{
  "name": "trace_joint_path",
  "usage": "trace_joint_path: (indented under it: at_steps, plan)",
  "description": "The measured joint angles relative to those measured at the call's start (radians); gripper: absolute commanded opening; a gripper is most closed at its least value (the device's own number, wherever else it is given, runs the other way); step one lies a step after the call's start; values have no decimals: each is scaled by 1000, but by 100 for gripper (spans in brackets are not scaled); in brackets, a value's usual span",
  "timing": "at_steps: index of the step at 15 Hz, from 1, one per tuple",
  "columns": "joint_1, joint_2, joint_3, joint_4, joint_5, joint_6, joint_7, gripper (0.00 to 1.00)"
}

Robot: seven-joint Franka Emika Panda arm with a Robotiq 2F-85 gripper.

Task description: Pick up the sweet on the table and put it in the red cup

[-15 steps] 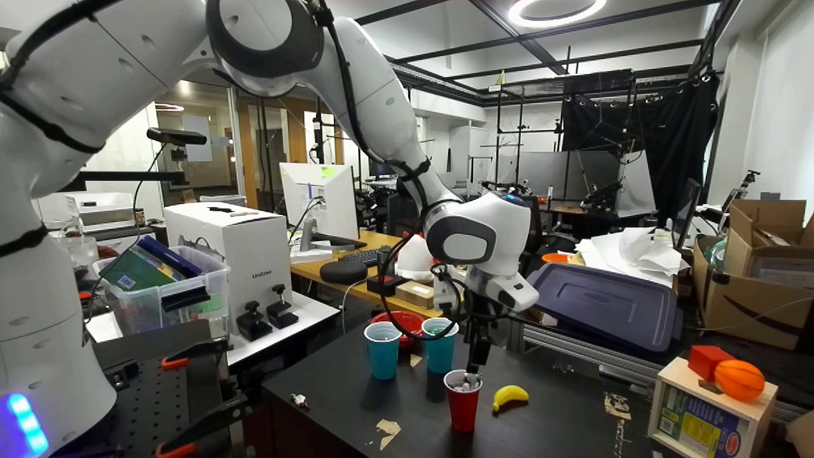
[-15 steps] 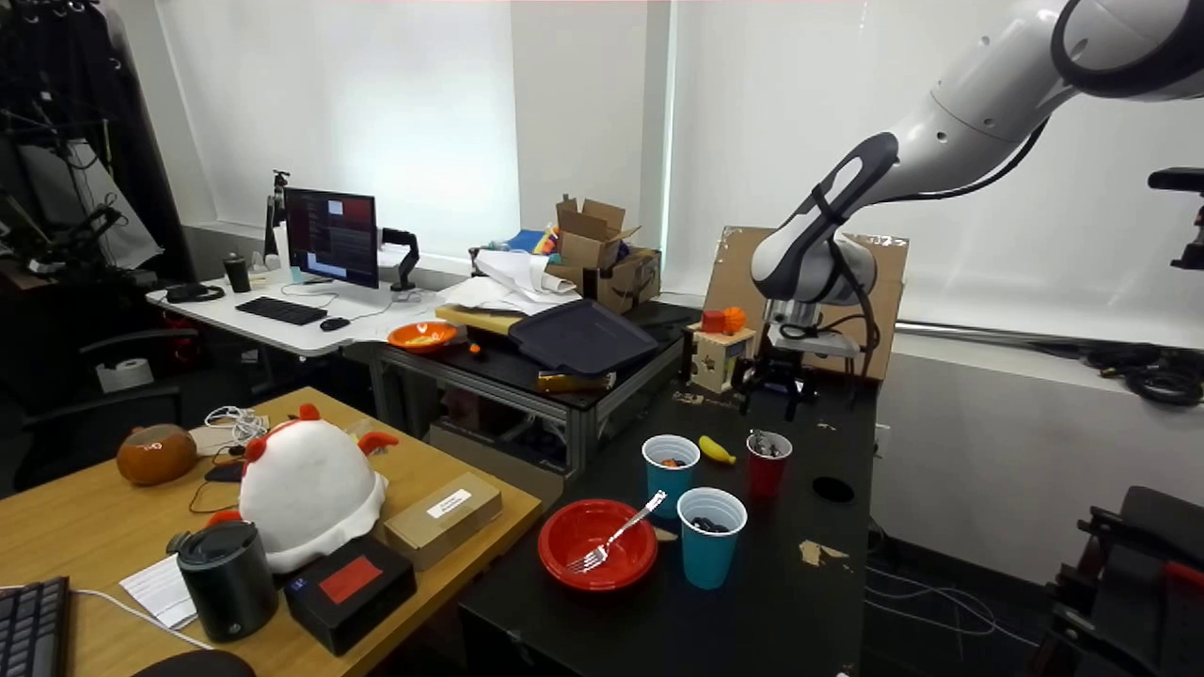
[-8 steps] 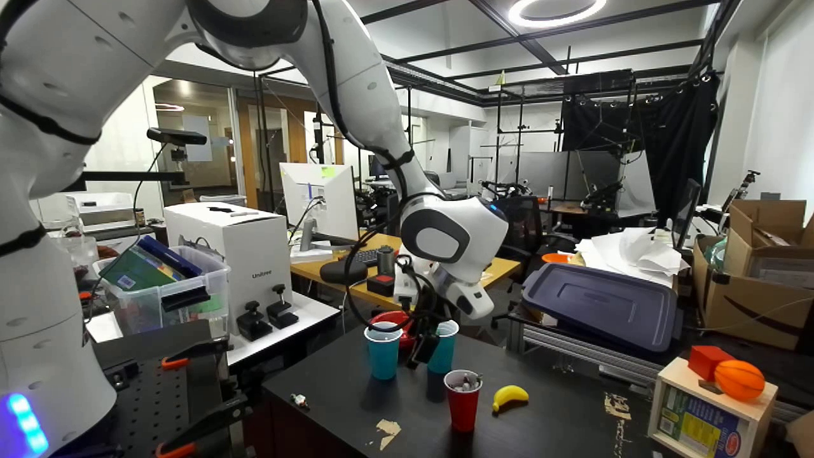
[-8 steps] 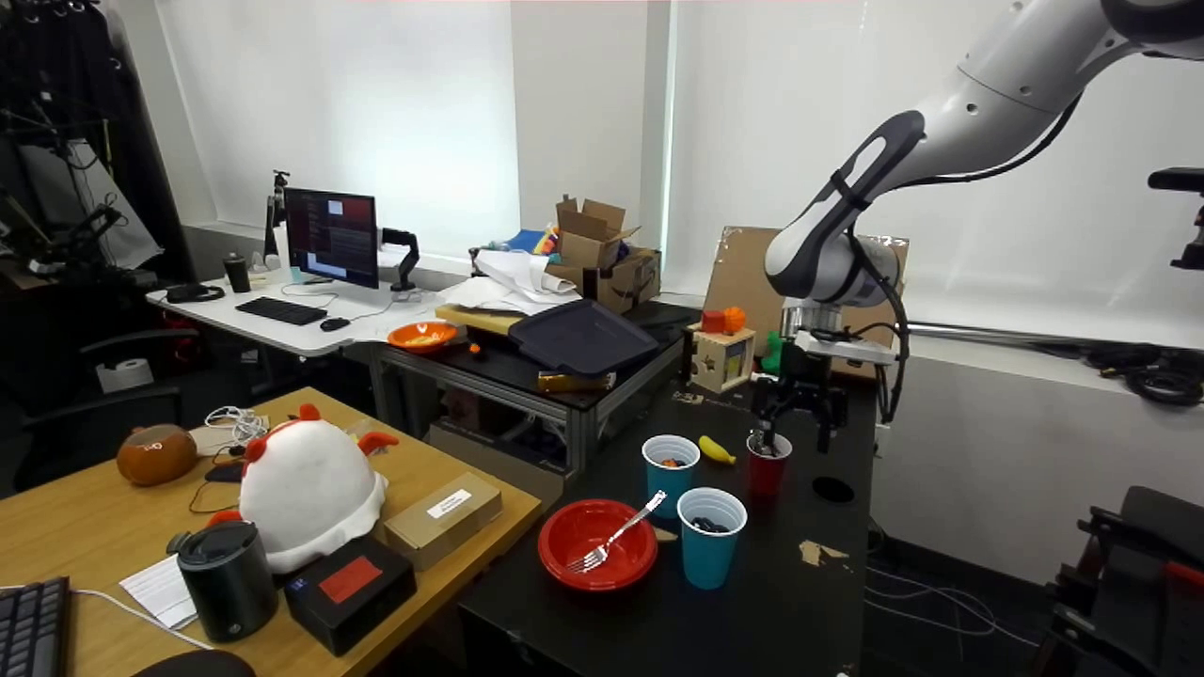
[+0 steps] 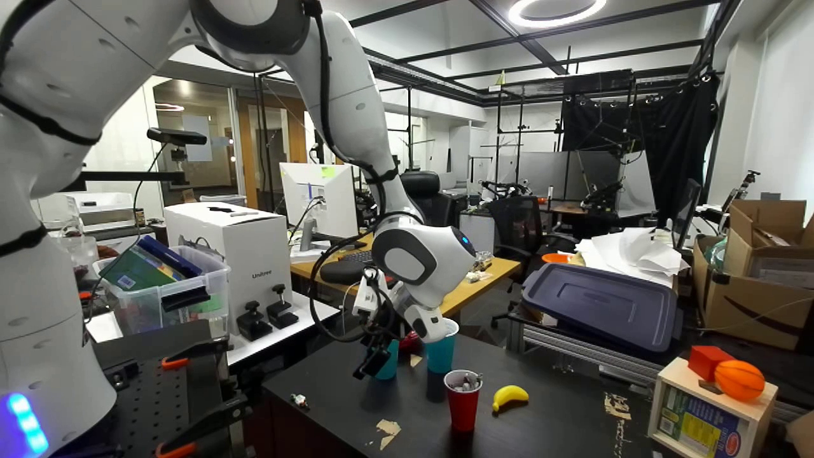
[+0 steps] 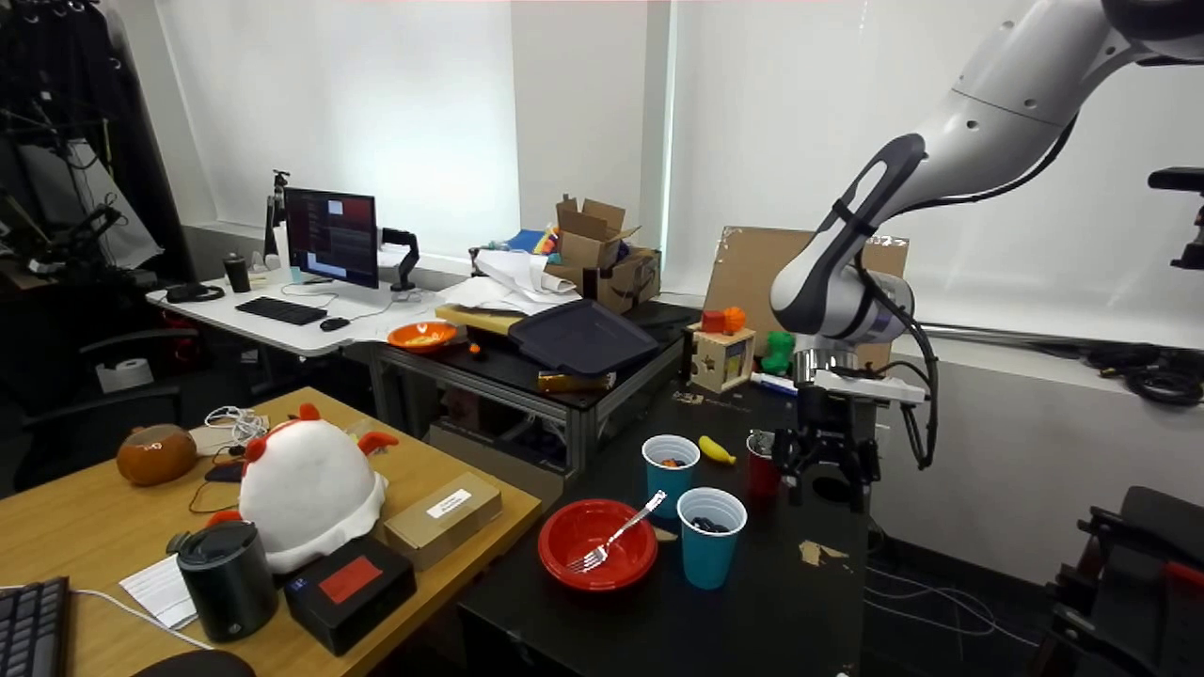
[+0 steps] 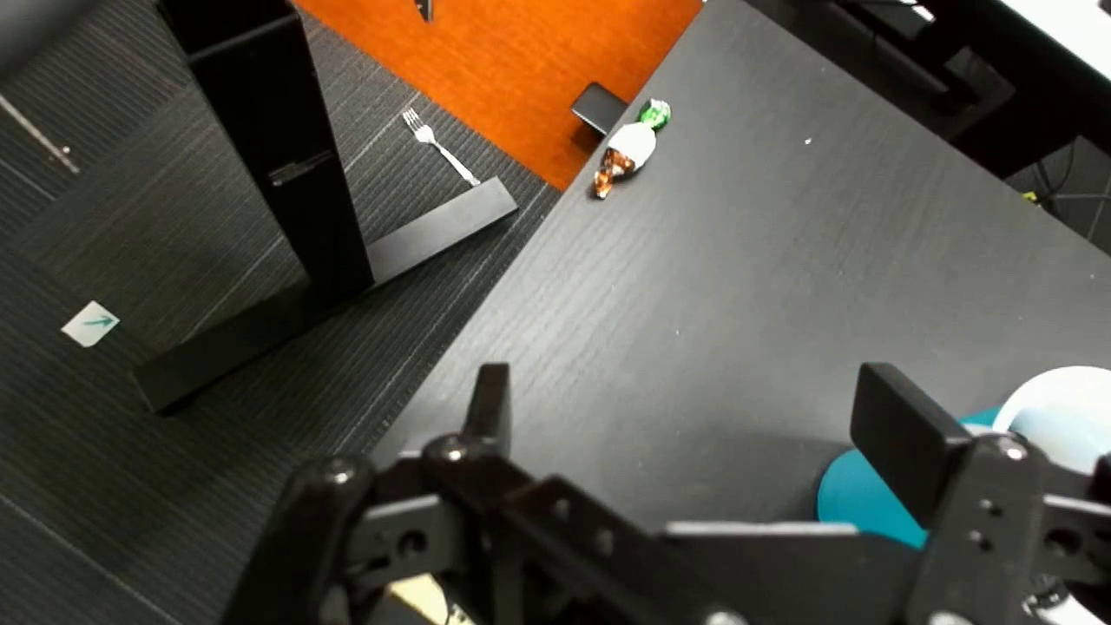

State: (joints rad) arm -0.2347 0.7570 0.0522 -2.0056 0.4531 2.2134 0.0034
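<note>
The sweet [image 7: 632, 146], white with green and orange twisted ends, lies on the black table close to its edge; in an exterior view the same sweet [image 5: 299, 400] is small at the table's left corner. I cannot find it in the view from the far side. The red cup [image 5: 463, 404] stands upright with silver-wrapped pieces in it; part of this red cup [image 6: 763, 473] is behind my gripper [image 6: 828, 489]. In the wrist view my gripper [image 7: 686, 382] is spread wide with only bare table between the fingertips, the sweet lying well beyond them.
Two teal cups, one [image 5: 440, 350] behind the red cup and one [image 6: 712, 545] partly behind my gripper in the wrist view, stand on the table. A toy banana [image 5: 510, 397] lies beside the red cup. The red bowl [image 6: 583, 527] holds a fork. A wooden box [image 5: 712, 407] stands farther off.
My gripper has moved away from behind the red cup, across in front of the teal cups, towards the sweet's side and a little lower. The cups and sweet have stayed put.
</note>
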Motion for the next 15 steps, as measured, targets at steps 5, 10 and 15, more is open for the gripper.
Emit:
trace_joint_path:
  at_steps: [5, 10, 15]
  plan:
    - [39, 55, 3, -10, 4, 29, 1, 100]
    - [85, 125, 4, -11, 3, 147, 7, 100]
    - [121, 180, 4, -11, 3, 185, 67, 100]
